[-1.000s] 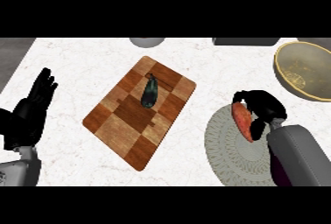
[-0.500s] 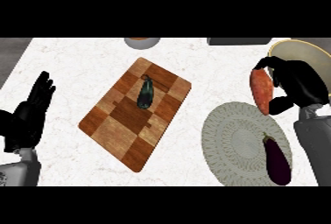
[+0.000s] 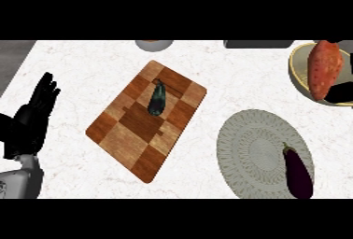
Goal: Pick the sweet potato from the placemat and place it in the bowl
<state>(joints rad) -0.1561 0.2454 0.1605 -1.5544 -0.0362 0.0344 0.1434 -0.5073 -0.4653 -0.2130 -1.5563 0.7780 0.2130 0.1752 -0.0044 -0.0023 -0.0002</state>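
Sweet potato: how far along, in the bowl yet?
Pick looks done: the sweet potato is off the round placemat, where only an eggplant lies. In hand: the right hand, barely in view, has it over the bowl. Left: whether it rests inside and is released can't be told. Left hand rests open.

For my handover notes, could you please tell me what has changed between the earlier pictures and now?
The right hand carried the sweet potato off the placemat, up and rightward, to the bowl, where the potato now shows; whether it is released cannot be told. An eggplant that the forearm covered now shows on the placemat. The left hand rests open at the left; the board and its small eggplant are unchanged.
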